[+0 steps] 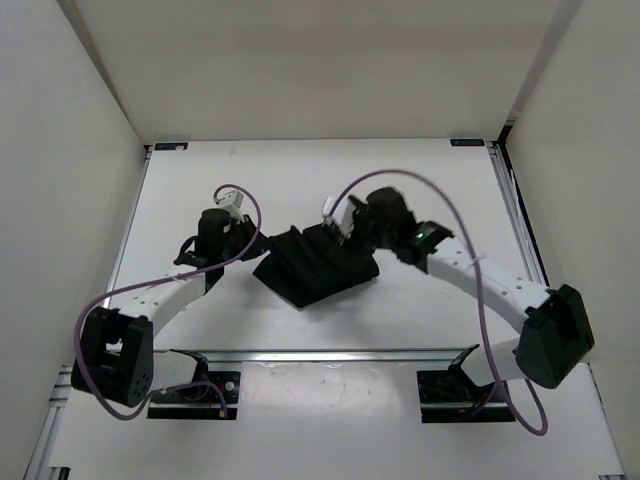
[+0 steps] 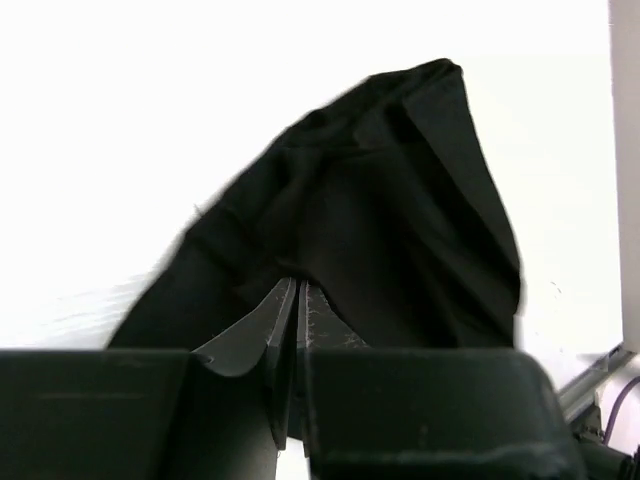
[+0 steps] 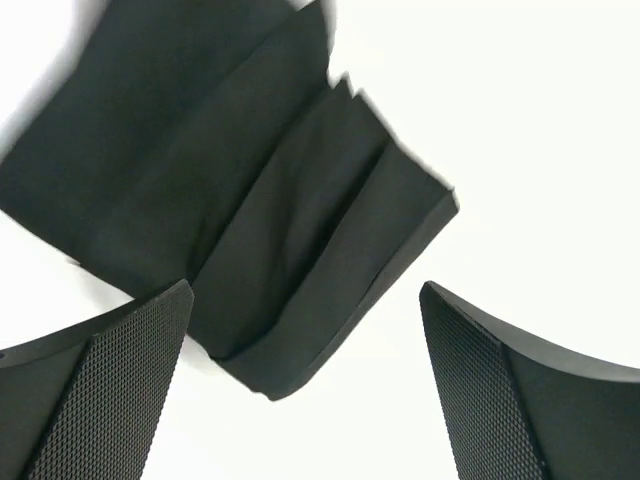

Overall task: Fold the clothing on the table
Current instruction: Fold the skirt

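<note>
The black pleated clothing (image 1: pixel 318 265) lies bunched near the middle of the white table (image 1: pixel 300 170), slightly toward 6 o'clock. The left hand (image 2: pixel 297 300), at the garment's 9 o'clock edge, is pinched nearly closed on a fold of it. The right hand (image 3: pixel 305 287), at its 1 o'clock, hovers above it, spread wide and gripping nothing.

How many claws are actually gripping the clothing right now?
1. The left claw is pinched shut on the clothing, on the side nearest the left arm. The right claw hangs open above the garment's layered folds, holding nothing.
</note>
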